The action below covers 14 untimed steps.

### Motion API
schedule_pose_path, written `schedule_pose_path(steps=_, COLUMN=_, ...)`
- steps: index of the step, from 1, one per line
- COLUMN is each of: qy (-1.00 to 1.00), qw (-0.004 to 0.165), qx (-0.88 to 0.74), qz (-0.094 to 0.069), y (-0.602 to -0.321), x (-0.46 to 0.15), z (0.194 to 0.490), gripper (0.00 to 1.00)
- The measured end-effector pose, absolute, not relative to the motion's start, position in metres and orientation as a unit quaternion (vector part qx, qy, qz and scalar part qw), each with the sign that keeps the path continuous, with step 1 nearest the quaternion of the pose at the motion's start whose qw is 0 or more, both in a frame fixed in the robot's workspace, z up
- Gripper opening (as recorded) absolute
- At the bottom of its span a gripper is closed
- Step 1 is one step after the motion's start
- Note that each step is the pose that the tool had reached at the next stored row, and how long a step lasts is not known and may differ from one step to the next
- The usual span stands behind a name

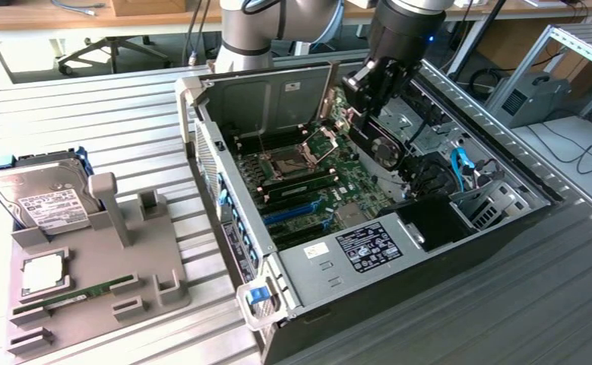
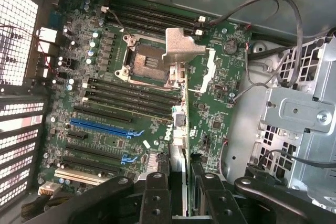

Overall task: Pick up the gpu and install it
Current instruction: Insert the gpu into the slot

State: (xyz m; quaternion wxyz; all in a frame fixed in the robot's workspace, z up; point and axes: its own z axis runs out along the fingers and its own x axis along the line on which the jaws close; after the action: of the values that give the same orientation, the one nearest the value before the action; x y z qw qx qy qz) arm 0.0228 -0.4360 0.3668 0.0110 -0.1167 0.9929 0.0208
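Observation:
My gripper (image 1: 374,95) hangs over the far side of the open computer case (image 1: 237,228) and is shut on the gpu (image 1: 383,144), a dark card with a round fan that dangles below the fingers. In the wrist view the gpu (image 2: 179,114) appears edge-on between my black fingers (image 2: 156,195), its silver end bracket (image 2: 184,48) pointing away from the camera. The card floats above the motherboard (image 2: 210,93), over the area beside the cpu socket (image 2: 144,59). The blue expansion slot (image 2: 102,128) lies apart from the card, closer to the perforated rear wall.
A grey fixture (image 1: 123,266) on the exterior view's left holds a silver hard drive (image 1: 42,199), a green memory stick (image 1: 83,293) and a square chip (image 1: 44,271). Inside the case stand a metal drive cage (image 2: 299,114), loose cables (image 2: 247,9) and a blue cable (image 1: 461,163).

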Motion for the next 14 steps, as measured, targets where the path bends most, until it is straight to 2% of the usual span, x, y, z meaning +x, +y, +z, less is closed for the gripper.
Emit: schedule_pose_path(steps=14, qy=0.991, qw=0.011, qx=-0.135, qz=0.021, y=-0.4360, x=0.0228, z=0.3668, gripper=0.27)
